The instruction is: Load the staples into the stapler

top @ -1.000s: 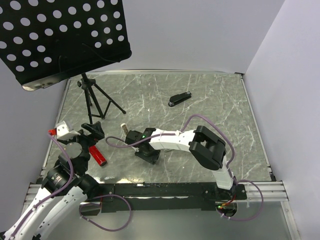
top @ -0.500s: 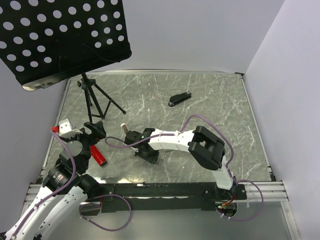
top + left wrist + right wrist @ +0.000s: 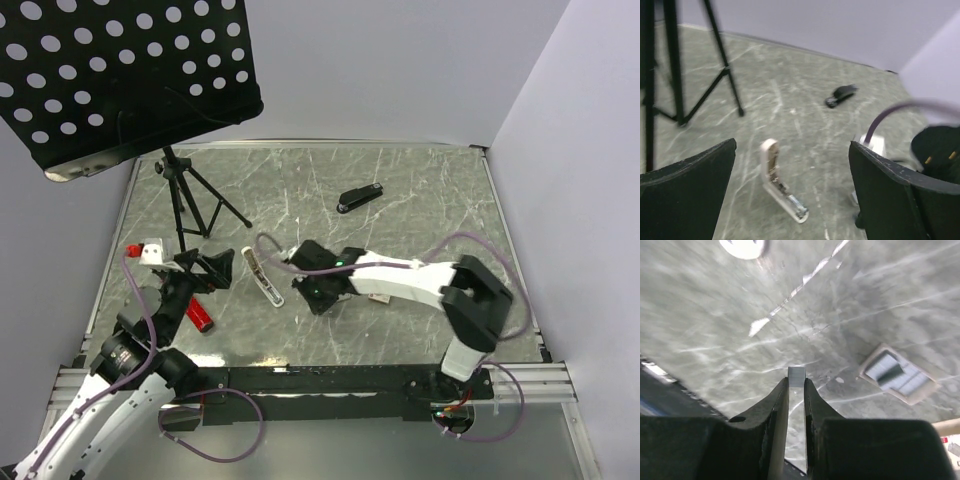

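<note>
The right gripper (image 3: 796,385), almost closed, seems to pinch a small greyish strip of staples (image 3: 796,374) at its tips. The left gripper (image 3: 792,147) is wide open and empty, facing the opened white plastic stapler (image 3: 780,182).

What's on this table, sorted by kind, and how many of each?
2 staplers: black stapler, white stapler lying open
1 staple box
1 open tray of staples
1 staple strip, pinched in the right gripper
1 red object, kind unclear
1 music stand
Total: 7
</note>
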Action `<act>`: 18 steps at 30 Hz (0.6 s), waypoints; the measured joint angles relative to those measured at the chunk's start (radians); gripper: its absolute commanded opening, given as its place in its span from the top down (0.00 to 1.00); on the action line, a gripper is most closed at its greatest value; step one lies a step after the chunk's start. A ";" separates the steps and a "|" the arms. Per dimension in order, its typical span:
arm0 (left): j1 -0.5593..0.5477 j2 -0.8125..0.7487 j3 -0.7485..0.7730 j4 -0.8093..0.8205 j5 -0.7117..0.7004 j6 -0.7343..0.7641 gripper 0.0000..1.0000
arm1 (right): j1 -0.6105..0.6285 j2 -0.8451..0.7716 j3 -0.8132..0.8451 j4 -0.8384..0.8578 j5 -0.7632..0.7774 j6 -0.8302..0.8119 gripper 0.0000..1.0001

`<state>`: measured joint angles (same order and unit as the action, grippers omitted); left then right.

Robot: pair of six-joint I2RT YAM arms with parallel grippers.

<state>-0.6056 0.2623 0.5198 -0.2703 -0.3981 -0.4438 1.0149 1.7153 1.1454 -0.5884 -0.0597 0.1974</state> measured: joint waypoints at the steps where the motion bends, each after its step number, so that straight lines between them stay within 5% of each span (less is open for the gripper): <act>1: 0.000 -0.005 -0.005 0.019 0.034 0.014 0.01 | -0.014 -0.045 -0.028 0.030 -0.014 0.013 0.89; 9: 0.000 0.087 -0.047 0.192 0.418 0.178 0.03 | -0.169 -0.401 -0.253 0.284 -0.195 0.137 0.88; 18: -0.071 0.274 -0.045 0.328 0.710 0.318 0.03 | -0.350 -0.615 -0.399 0.502 -0.443 0.287 0.88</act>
<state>-0.6765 0.5365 0.4744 0.0578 0.3122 -0.1261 0.6647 1.1000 0.7467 -0.0864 -0.5030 0.4843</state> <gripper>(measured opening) 0.969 0.208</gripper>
